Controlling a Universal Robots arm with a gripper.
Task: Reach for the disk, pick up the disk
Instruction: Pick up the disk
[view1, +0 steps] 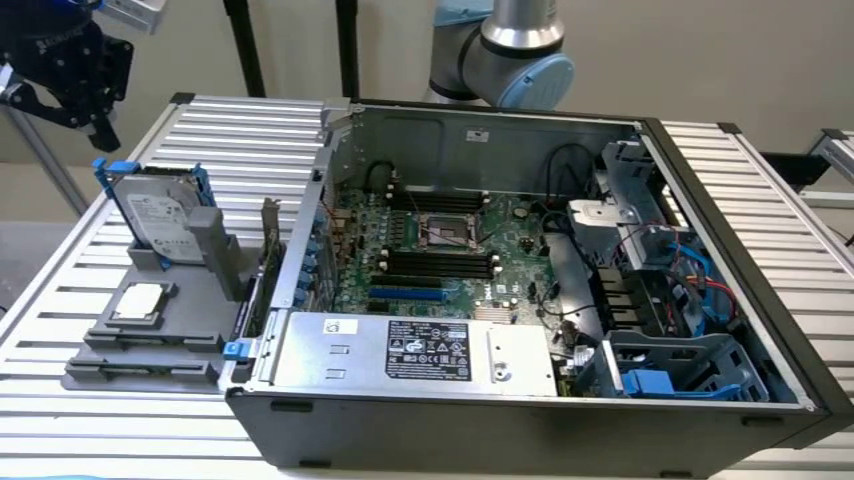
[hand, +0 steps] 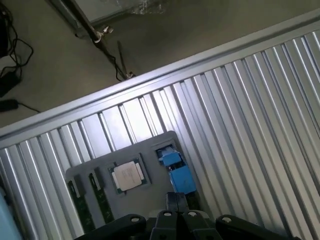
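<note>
Below the hand (hand: 176, 201), a grey holder (view1: 147, 345) rests on the slatted metal worktop (view1: 747, 190). The holder carries a small square chip (view1: 140, 303) next to two narrow slots (hand: 102, 202). An open computer case (view1: 534, 425) stands off to the side of the hand, toward the exterior view's right, just beside the holder. Contents: motherboard (view1: 441, 250), power supply (view1: 414, 350), blue brackets (view1: 654, 385). Cables (hand: 12, 45) lie on the floor (hand: 200, 30) past the worktop edge.

counter (view1: 761, 205): ribbed shiny metal | disk (view1: 158, 216): dull silver metal, glossy blue plastic frame | holder (view1: 147, 347): matt grey plastic
</note>
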